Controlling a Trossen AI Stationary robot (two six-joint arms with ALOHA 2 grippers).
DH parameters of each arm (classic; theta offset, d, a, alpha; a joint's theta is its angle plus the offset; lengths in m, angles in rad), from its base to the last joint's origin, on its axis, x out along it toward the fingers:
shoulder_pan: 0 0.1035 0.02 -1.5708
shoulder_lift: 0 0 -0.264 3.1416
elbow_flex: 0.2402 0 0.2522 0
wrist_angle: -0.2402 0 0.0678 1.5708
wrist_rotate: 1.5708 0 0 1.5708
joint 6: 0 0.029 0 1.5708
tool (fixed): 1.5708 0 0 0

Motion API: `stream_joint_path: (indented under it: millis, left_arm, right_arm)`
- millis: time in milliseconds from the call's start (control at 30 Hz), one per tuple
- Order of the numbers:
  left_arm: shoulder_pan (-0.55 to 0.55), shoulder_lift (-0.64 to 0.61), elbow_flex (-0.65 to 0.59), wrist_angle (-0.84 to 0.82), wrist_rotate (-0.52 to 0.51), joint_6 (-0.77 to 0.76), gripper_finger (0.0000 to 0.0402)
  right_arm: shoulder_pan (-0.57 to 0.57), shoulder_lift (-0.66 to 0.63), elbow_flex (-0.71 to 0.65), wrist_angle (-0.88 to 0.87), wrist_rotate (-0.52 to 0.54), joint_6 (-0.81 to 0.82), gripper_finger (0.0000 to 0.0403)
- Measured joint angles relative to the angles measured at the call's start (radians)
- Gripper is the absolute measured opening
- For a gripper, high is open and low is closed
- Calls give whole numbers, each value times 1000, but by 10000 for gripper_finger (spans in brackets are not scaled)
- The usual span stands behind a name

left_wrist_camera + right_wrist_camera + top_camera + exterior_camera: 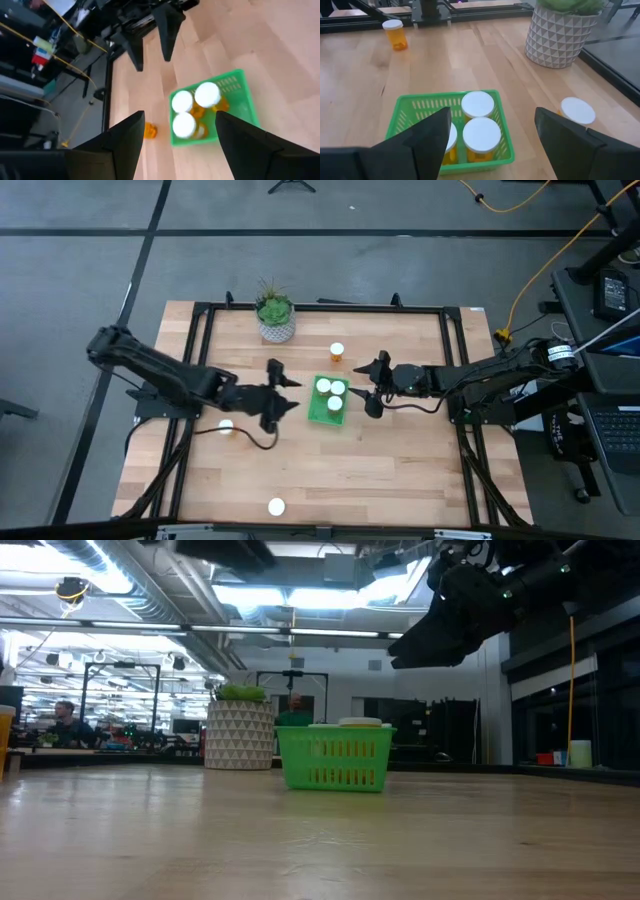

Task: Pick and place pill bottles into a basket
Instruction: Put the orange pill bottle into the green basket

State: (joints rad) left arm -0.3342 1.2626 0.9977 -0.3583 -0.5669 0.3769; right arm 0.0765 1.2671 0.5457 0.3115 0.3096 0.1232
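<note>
The wooden bench (400,470) carries everything, and the two dark arms reach in over it from its left and right edges toward the middle.

The left pincer (285,393) hangs above the bench just left of the basket, its fingers spread wide with nothing between them; in its wrist view the two dark fingers (125,137) frame the basket from above. The right pincer (372,386) hangs just right of the basket, also spread wide and empty, its left finger overlapping the basket and its right finger to the right of it in its own wrist view.

A white patterned pot with a green plant (275,315) stands near the far edge of the bench, left of centre.

The green basket (318,416) sits near the middle of the bench, between the two pincers. Three pill bottles stand upright inside it, white caps up: two at its far end (324,387) (338,389) and one nearer its middle (334,404). In the low view the basket (335,762) stands beside the pot, with caps just showing over its rim.

Three more pill bottles are outside the basket. One (337,352) stands upright beyond the basket, toward the far edge. One (226,426) is toward the left edge, beside the left arm. The last (276,506) stands close to the near edge, left of centre, well apart from everything else.
</note>
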Motion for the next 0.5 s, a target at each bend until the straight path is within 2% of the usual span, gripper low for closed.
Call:
stream_joint_path:
  millis: [333, 500]
  left_arm:
    - [-122, -218, 0, -412, 6, -420, 239]
    - [-168, -268, 0, -614, 77, -712, 239]
  right_arm:
    - [0, 0, 0, 8, 0, -25, 291]
    - [0, 0, 0, 8, 0, -26, 291]
